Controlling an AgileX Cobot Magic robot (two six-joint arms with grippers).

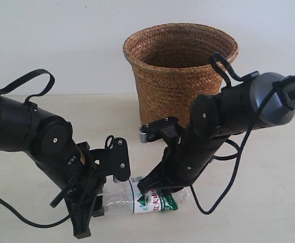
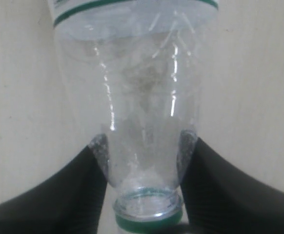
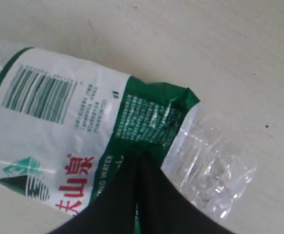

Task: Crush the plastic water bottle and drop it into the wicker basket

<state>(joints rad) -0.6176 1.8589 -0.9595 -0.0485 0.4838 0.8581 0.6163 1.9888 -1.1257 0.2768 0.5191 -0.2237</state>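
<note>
While the left gripper [image 2: 144,156] clamps the plastic water bottle [image 1: 119,196] at its shoulder, I see the right gripper [image 3: 134,163] pressing down on its label [image 3: 49,141].

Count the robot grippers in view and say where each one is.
2. The left gripper clamps the plastic water bottle near its green cap. The right gripper presses down on it at the label. Both are in front of the wicker basket.

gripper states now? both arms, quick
Left gripper: closed on the plastic water bottle, just above the neck.
Right gripper: closed, empty, pressing down on the same bottle at its label.
</note>
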